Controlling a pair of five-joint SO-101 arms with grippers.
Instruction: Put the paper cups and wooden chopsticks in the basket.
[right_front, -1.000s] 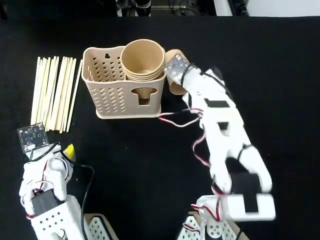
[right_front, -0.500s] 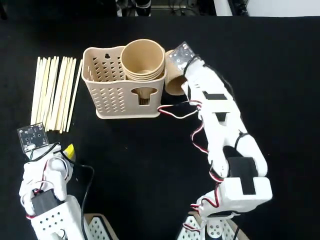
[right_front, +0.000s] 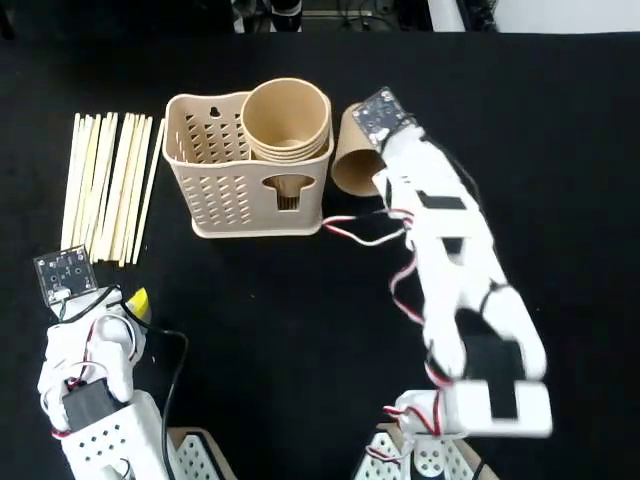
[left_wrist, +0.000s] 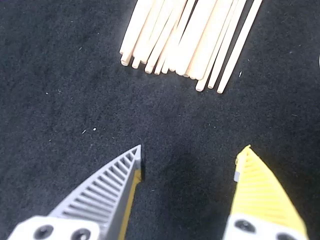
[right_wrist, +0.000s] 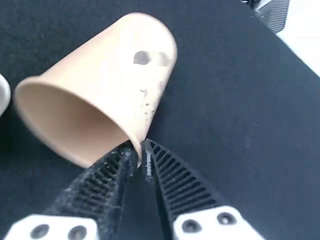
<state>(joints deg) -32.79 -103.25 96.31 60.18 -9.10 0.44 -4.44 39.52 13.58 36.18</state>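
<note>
Right tool (right_wrist: 140, 150) pinches rim of tilted paper cup (right_wrist: 107, 80), just beside basket (right_front: 215, 200) that holds stacked cups (right_front: 286, 118). Left tool (left_wrist: 187, 160) spread, over counter (left_wrist: 60, 75) near ends of chopsticks (left_wrist: 185, 35); these lie side by side, apart from basket, on its side away from the cup.

Black table (right_front: 250, 320): wooden chopsticks (right_front: 110, 185) in row at left, basket (right_front: 235, 205) standing just beside them.

we see a tan cup (right_wrist: 100, 90) tipped on its side just beside the beige basket (right_front: 230, 195), its rim pinched by the right gripper (right_wrist: 141, 150). a nested stack (right_front: 286, 115) stands upright in the basket. pale chopsticks (right_front: 110, 185) lie side by side across from it.
</note>
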